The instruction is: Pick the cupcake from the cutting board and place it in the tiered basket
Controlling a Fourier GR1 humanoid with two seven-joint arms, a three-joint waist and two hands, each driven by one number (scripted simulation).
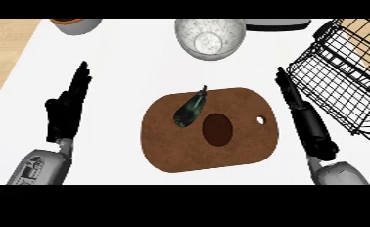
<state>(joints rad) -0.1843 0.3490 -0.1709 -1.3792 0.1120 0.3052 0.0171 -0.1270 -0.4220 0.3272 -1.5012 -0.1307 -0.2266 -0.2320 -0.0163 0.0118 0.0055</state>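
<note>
Now, hands: I see my left hand [66,104] and right hand [303,116] flat, fingers straight, holding nothing.
Cupcake: dark brown oval cupcake [217,128] mid brown wooden cutting board [245,145].
Basket: black wire tiered basket [334,84] far right.

A kitchen: white counter [130,74] with cutting board [245,147] at centre, bowl [210,37] above, wire basket [334,81] upper right.

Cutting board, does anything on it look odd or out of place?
On the cutting board, a dark eggplant lies tilted, its stem poking past the board's top edge. Beside it sits the brown cupcake, nearly blending into the wood. Nothing is spilled or damaged. Both robot hands, left and right, are open, touching nothing.
</note>
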